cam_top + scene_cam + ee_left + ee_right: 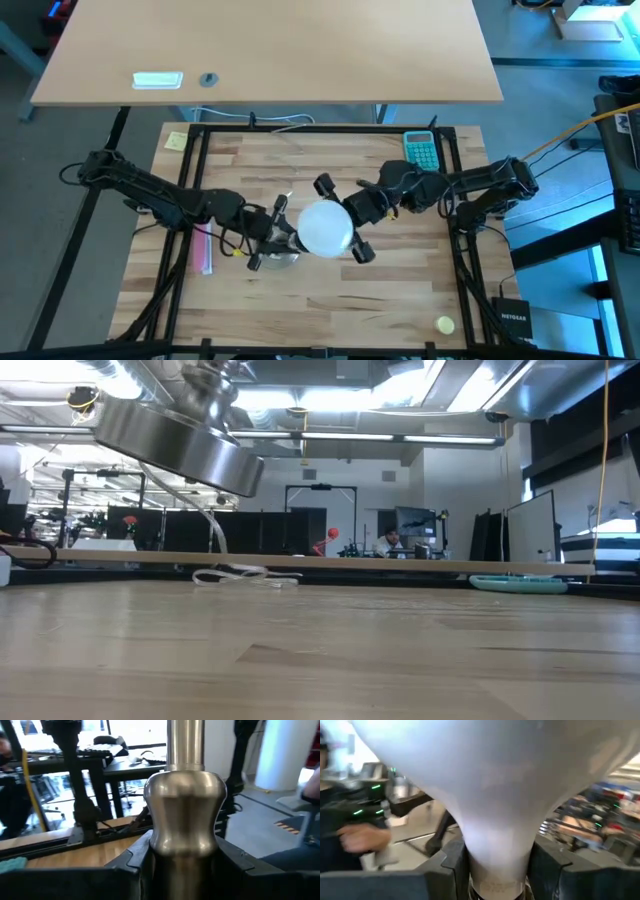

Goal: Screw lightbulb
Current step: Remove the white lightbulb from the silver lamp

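The white frosted lightbulb [325, 228] hangs above the table's middle, in my right gripper [345, 225], which is shut on it. In the right wrist view its globe [485, 765] fills the picture. My left gripper [268, 238] is shut on the silvery socket stand [282, 254], just left of the bulb. In the low view the stand's round base [175, 435] is tilted and well above the wooden table [320, 650]. From above, the bulb covers part of the stand, so I cannot tell whether they touch. My left gripper pinches the stand's silvery bulged stem [182, 835] between its two fingers [132, 862], one on each side, lying across the stem. The stand is lifted clear of the table and tilted. My right gripper pinches the bulb's narrow neck [495, 852] between its two fingers [545, 862], just above the screw base [496, 889]. It comes level from the table's right. The globe sticks out past the fingers, clear of the table.
A pink pen-like thing [205, 250] lies on the table left of the stand. A teal calculator [423, 150] lies at the far right, a yellow note [176, 141] at the far left and a small yellow thing [444, 323] at the near right. A white cable [245, 575] lies at the far edge.
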Tool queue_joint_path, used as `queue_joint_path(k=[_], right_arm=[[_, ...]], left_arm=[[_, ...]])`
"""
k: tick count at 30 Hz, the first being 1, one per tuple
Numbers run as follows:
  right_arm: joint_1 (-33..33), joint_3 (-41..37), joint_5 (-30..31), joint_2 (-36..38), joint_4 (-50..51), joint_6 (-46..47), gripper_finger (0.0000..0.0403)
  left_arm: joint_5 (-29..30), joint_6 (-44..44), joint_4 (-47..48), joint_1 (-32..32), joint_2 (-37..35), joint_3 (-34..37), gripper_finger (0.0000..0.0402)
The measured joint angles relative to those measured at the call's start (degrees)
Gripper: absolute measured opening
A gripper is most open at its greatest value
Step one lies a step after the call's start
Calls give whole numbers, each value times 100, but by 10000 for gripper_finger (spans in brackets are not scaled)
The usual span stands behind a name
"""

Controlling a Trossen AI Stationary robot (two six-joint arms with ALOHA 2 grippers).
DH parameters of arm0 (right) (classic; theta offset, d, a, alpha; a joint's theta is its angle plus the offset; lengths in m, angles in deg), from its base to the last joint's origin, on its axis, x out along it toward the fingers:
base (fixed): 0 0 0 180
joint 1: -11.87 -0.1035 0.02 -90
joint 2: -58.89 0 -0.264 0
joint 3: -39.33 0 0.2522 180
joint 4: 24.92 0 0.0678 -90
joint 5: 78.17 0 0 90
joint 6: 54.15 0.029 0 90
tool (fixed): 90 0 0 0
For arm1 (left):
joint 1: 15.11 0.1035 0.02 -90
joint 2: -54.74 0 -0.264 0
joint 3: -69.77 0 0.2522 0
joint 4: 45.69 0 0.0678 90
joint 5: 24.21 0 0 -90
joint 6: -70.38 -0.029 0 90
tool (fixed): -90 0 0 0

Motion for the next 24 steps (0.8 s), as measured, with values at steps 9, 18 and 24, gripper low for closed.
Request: queue_joint_path(k=[9, 18, 24], right_arm=[[-49, -4, 1352, 183, 597, 101, 369], [-56, -7, 2960, 733, 1762, 167, 349], [-54, 2, 4043, 478, 814, 187, 329]], left_arm=[[1334, -88, -39, -108, -92, 0, 127], [4270, -492, -162, -445, -268, 0, 127], [6106, -480, -300, -417, -251, 0, 127]])
